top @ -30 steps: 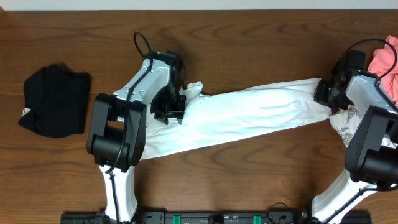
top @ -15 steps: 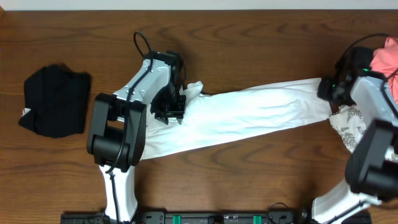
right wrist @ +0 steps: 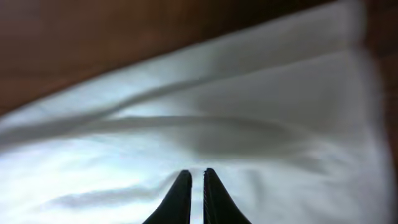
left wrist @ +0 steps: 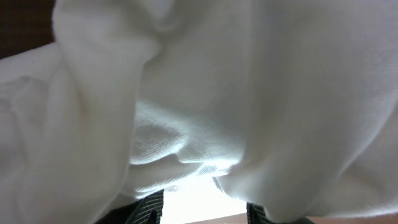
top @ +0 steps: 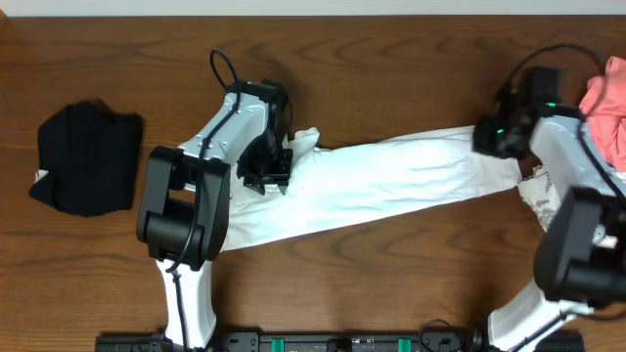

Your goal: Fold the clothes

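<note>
Four garments in the overhead view. Far left: black garment (top: 86,158), bunched, well apart from the rest. Left-centre: left gripper (top: 270,178) is part open over a thick bunch of white T-shirt (top: 391,181); cloth fills its wrist view btwn the fingers. Shirt lies stretched diagonally across mid-frame. Upper right: right gripper (top: 487,137), jaws all but shut, moving empty above the shirt's far end. Right edge: patterned garment (top: 548,196) touching the shirt's end, pink garment (top: 608,98) above it. Risks: thin pinch slips if pulled vs the left hold; bunched left end gives a lopsided fold; right arm's sweep may drag the patterned piece w/ it.
</note>
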`<act>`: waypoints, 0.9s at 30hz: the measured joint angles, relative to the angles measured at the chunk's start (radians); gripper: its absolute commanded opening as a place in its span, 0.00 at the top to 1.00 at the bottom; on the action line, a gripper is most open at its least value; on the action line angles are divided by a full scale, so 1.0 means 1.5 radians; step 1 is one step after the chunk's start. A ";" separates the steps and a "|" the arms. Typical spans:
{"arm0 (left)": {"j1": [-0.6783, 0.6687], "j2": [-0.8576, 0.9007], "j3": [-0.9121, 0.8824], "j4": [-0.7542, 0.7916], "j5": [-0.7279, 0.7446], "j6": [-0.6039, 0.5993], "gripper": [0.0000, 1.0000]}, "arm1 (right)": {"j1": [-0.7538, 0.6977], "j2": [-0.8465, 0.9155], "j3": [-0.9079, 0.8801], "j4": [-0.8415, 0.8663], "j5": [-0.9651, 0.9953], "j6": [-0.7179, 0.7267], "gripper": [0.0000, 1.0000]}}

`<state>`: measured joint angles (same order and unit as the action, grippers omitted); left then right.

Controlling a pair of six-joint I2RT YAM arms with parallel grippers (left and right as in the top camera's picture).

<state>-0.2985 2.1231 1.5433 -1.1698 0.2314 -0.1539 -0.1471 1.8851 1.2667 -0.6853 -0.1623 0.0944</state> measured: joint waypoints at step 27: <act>0.000 -0.183 0.016 0.153 -0.075 -0.002 0.27 | 0.017 0.070 -0.003 0.035 -0.002 0.000 0.92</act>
<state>-0.2981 1.8481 1.5669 -0.9405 0.1196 -0.1570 -0.1211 1.9907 1.2621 -0.6323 -0.1658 0.0940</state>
